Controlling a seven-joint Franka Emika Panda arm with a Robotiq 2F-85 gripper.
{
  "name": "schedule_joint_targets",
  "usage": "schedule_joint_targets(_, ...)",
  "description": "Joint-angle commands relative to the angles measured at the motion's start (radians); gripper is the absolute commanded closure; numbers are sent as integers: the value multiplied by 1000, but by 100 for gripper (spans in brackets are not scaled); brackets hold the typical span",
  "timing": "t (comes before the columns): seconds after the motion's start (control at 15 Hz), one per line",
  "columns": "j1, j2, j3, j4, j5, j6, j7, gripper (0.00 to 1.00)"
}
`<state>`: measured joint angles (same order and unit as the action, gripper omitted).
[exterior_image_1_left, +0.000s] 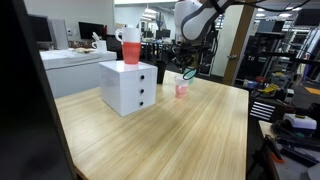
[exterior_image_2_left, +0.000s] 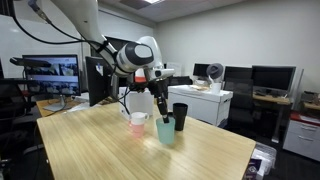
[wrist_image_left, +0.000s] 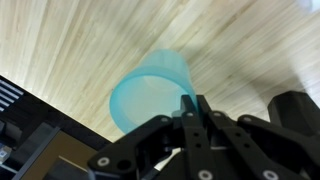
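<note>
Presently the fingers are nearly closed, and the wrist view shows their tips at the rim of the teal cup. They appear to pinch the thin wall of the cup at that edge. The cup's mouth is open toward the wrist camera and its inside looks empty.

In an exterior view the arm reaches down from above, with the fingers entering the top of the teal cup. The cup is upright or nearly so, over the wooden worktop. Whether its base rests on the surface or hangs just clear of it cannot be told from these pictures.

A pink cup stands just beside the teal cup on the worktop, apart from it. A black cup stands close on the opposite side, slightly further back. Neither is touched by the fingers.

In an exterior view the teal cup is seen near the far edge of the worktop, with the pink cup just in front of it. A white drawer unit sits on the worktop to one side, well apart from the cups. A red and white cup stands upright on top of that unit.
</note>
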<state>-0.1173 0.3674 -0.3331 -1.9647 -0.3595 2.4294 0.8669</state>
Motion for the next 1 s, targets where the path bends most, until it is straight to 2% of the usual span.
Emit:
schedule_joint_targets(0.0,-9,33,-3,41,36,20,-2,93)
schedule_joint_targets(0.13,-11,46,-2,60,51,11,-13,93)
schedule_joint_targets(0.27,-10,59,1,76,64,5,-25,66)
schedule_joint_targets(0.67,-6,76,18,89,78,-3,-65,28)
schedule_joint_targets(0.73,-3,75,21,94,80,-14,-72,15)
schedule_joint_targets(0.87,-4,65,28,104,90,-27,-91,3)
schedule_joint_targets(0.93,2,61,31,118,94,-43,-93,0)
